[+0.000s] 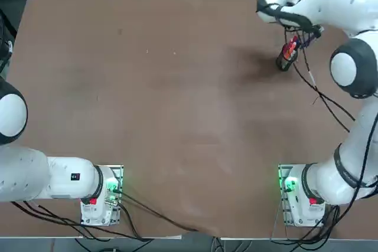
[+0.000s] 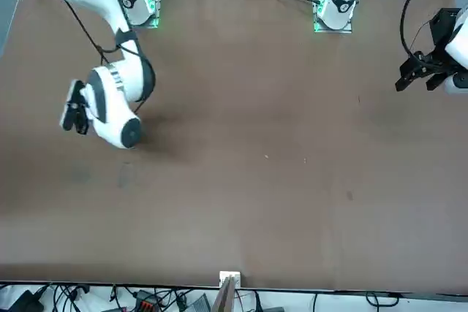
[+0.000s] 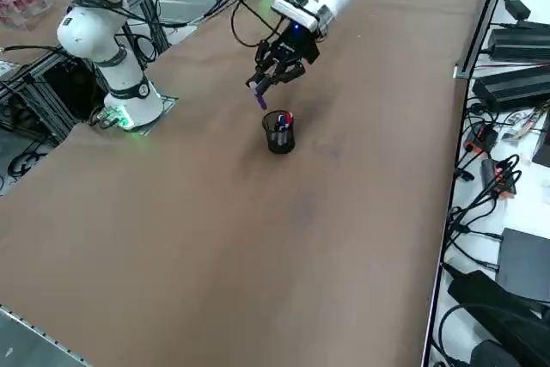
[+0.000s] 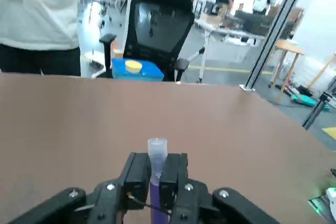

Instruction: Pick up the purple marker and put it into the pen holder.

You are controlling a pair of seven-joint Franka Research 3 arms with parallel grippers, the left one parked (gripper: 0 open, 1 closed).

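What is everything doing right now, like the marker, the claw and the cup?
Purple marker: held, above the table, not in the cup.
Right claw: shut on the marker, up near the cup.
Cup: standing upright, pens inside.
Chair: nobody sitting in it.

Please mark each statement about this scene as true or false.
1. The right gripper is holding the purple marker. True.
2. The pen holder is lying on its side. False: it stands upright.
3. The marker is already inside the pen holder. False: it is between the gripper's fingers, above the table.
4. A blue box is in the room beyond the table. True.
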